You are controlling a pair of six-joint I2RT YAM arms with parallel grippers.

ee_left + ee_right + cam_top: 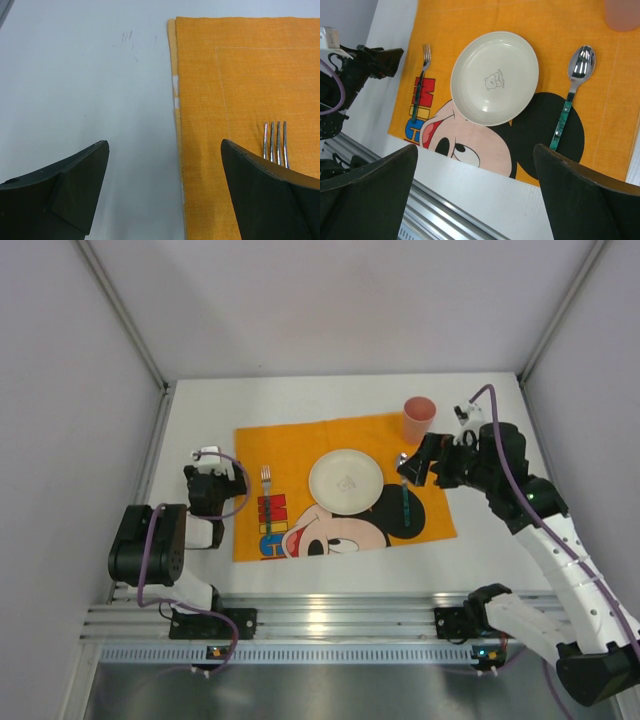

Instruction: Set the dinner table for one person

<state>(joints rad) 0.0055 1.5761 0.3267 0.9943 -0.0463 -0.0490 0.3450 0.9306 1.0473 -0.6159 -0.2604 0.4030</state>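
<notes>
The white dinner table (300, 400) carries an orange Mickey Mouse placemat (290, 445). On the mat lie a cream plate (345, 481), a fork (266, 485) to its left and a green-handled spoon (405, 495) to its right. A pink cup (419, 419) stands at the mat's far right corner. My left gripper (230, 478) hovers open over the mat's left edge, empty (165, 150), with the fork tines (275, 142) beside its right finger. My right gripper (425, 468) is raised above the spoon, open and empty (475, 150). From there the plate (495, 77), fork (422, 70) and spoon (575, 80) all show.
Grey walls close in the table on the left, far and right sides. An aluminium rail (330, 625) with both arm bases runs along the near edge. Bare tabletop (90, 75) stretches left of the mat.
</notes>
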